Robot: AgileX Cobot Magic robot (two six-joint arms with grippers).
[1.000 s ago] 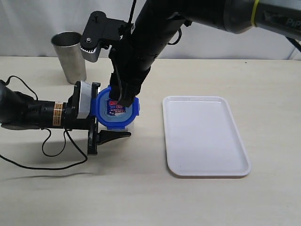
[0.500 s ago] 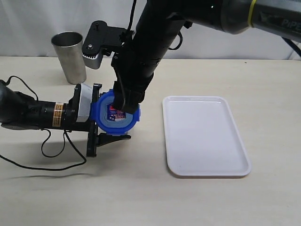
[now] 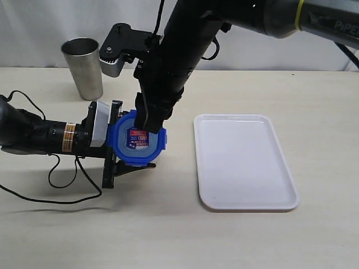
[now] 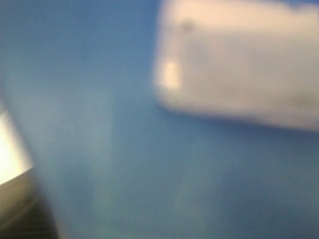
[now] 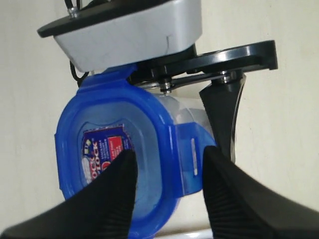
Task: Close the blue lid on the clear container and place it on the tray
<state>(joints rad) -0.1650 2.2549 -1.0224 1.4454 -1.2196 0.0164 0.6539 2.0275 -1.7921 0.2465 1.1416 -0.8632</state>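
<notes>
The blue lid with its red-and-white sticker sits on top of the clear container, left of the tray. My left gripper reaches in from the left and is shut on the clear container, one finger against its wall. My right gripper comes down from above, shut on the lid. Its fingers straddle the lid's rim and a side flap. A blue blur, the lid, fills the left wrist view.
A grey steel tumbler stands at the back left, behind the left arm. The left arm's black cable loops over the table in front of it. The white tray lies empty to the right.
The right gripper's fingers have narrowed and shifted a little over the lid. The lid now sits slightly lower and tipped more toward the camera in the exterior view. The left arm has barely moved.
</notes>
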